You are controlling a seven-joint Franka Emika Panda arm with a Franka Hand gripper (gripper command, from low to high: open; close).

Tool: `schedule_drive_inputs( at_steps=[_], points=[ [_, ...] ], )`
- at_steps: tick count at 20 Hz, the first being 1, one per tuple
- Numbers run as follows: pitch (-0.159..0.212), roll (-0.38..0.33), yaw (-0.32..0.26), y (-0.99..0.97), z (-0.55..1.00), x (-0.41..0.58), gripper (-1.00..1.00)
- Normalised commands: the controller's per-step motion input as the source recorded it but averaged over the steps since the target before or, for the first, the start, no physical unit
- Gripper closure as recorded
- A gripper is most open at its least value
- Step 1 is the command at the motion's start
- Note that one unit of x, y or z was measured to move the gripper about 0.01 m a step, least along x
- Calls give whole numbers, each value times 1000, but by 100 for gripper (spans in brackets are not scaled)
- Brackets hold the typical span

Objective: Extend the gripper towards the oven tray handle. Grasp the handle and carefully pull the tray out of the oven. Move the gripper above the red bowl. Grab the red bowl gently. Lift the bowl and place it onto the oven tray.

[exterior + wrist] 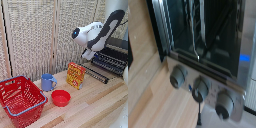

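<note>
One pale wooden table [100, 107] fronts slatted screens [35, 35].

Table [95, 107]: light wood planks, matt, visible grain, seams between boards. Oven [203, 35]: dark metal body, glossy glass front throwing reflections, brushed silver metal trim along the edge; control knobs [201, 88] look like grey matt plastic on a silver panel. Tray [109, 61]: dark wire metal bars, slight sheen. Red bowl [61, 97]: smooth, plain, looks like plastic, low gloss. Blue mug [48, 82]: smooth, semi-matt, material unclear. Red basket [20, 100]: moulded plastic lattice, blue rim strip. Box [76, 75]: printed cardboard, yellow-orange, slightly glossy. Robot arm [97, 34]: glossy white plastic shells, black joint sections. Backdrop screen [35, 35]: pale woven panels in light wood frames, matt.
</note>
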Motion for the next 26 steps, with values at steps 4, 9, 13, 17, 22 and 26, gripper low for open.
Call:
schedule_drive_inputs(
  at_steps=[4, 9, 13, 17, 22, 26],
  points=[
    [26, -40, 83, -613, -513, 119, -100],
    [0, -84, 12, -522, -183, -32, -100],
    [0, -76, -5, -349, 0, -90, -100],
    [0, -8, -1, -219, -1, 0, -100],
    [0, -1, 12, -514, 0, 0, -100],
    [0, 1, 12, -407, 0, 14, -100]
  ],
)
